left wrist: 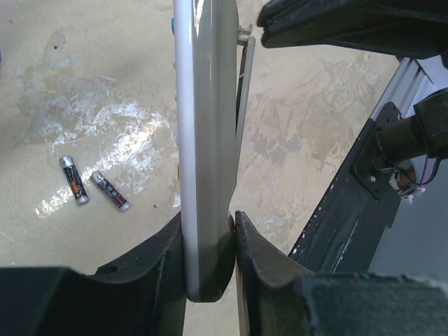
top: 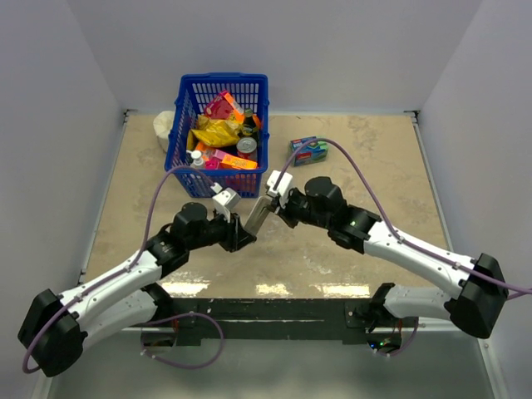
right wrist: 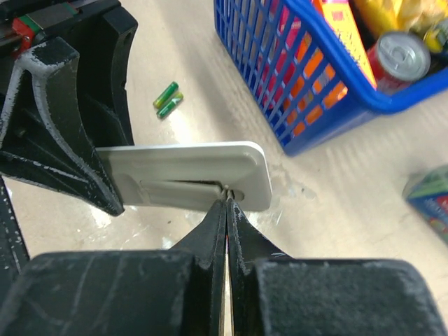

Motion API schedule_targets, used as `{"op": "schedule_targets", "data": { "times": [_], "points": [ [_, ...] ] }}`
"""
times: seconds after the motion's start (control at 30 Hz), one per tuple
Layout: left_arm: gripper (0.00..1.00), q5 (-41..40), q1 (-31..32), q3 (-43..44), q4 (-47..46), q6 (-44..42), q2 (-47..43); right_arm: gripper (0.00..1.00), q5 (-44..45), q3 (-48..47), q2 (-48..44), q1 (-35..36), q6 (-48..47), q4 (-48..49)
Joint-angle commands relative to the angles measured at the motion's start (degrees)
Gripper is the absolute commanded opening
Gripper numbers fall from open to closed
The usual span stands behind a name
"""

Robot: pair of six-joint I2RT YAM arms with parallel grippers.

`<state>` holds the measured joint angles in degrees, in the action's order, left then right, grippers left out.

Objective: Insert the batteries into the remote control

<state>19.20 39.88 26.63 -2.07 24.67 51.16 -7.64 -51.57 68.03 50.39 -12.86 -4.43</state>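
The grey remote control (left wrist: 206, 140) is held off the table on its long edges, with my left gripper (left wrist: 208, 224) holding its lower end. In the top view the remote control (top: 258, 218) hangs between both arms. Its back faces the right wrist camera, and the small cover (right wrist: 178, 190) sits slightly ajar. My right gripper (right wrist: 228, 203) is shut, its tips pressed against the cover's latch end; I cannot tell whether they pinch the tab. Two dark batteries (left wrist: 73, 180) (left wrist: 110, 191) lie side by side on the table, left of the remote.
A blue basket (top: 184, 125) full of groceries stands at the back of the table. A blue-green box (top: 308, 150) lies to its right. A pair of small green sticks (right wrist: 166, 99) rests on the table near the basket.
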Motion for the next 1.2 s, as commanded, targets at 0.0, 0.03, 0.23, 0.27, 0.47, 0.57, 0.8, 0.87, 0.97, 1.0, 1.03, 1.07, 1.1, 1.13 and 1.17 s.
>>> {"op": "schedule_targets", "data": {
  "times": [0.0, 0.03, 0.23, 0.27, 0.47, 0.57, 0.8, 0.87, 0.97, 1.0, 1.03, 1.07, 1.1, 1.13, 1.17],
  "points": [
    [0.0, 1.01, 0.11, 2.99, -1.54, -1.73, 2.19, 0.0, 1.66, 1.38, -2.55, -0.03, 6.53, -0.67],
    [0.0, 1.1, 0.11, 2.99, -1.63, -1.99, 2.54, 0.0, 1.66, 1.56, -2.55, -0.03, 7.14, -1.02],
    [0.0, 1.98, 0.11, 3.43, -1.98, -1.99, 5.79, 0.0, 0.17, 4.63, -4.57, -0.12, 9.52, -0.23],
    [0.0, 2.15, 0.11, 3.43, -2.24, -1.9, 6.14, 0.0, 0.34, 4.9, -4.92, -0.03, 9.96, 0.2],
    [0.0, 2.77, 0.2, 3.78, -1.98, -2.43, 6.5, 0.28, 4.21, 8.15, -6.24, -0.03, 9.97, 3.44],
    [0.0, 3.47, 0.11, 3.78, -1.89, -2.52, 6.24, 0.46, 3.51, 10.7, -7.47, -0.03, 7.51, 7.92],
    [0.0, 4.27, 0.29, 4.13, -1.8, -3.04, 5.8, 0.55, -0.09, 13.6, -7.65, -0.03, 1.53, 15.67],
    [0.0, 4.27, 0.38, 4.22, -1.8, -3.04, 5.8, 0.57, -0.88, 13.69, -7.12, -0.12, 0.39, 16.99],
    [0.0, 4.09, 0.55, 4.3, -1.71, -3.04, 5.62, 0.57, -1.41, 13.43, -5.46, -0.03, -0.41, 17.17],
    [0.0, 4.0, 0.64, 4.3, -1.71, -3.04, 5.53, 0.58, -1.33, 13.25, -5.1, -0.03, -0.58, 17.08],
    [0.0, 4.0, 0.64, 4.39, -1.71, -3.04, 5.36, 0.58, -1.24, 13.25, -4.58, -0.03, -0.67, 17.17],
    [0.0, 4.0, 0.64, 4.39, -1.63, -3.04, 5.18, 0.58, -1.15, 13.51, -4.4, -0.03, -0.76, 17.43],
    [0.0, 4.18, 0.64, 4.39, -1.71, -3.04, 5.09, 0.58, -1.06, 13.69, -4.4, -0.12, -0.85, 17.78],
    [0.0, 4.09, 0.64, 4.48, -1.71, -3.22, 5.01, 0.58, -1.15, 13.78, -4.05, -0.03, -0.76, 18.13],
    [0.0, 4.26, 0.64, 4.48, -1.63, -3.31, 4.83, 0.58, -1.41, 13.78, -3.87, -0.12, -0.85, 18.22]
  ]
}}
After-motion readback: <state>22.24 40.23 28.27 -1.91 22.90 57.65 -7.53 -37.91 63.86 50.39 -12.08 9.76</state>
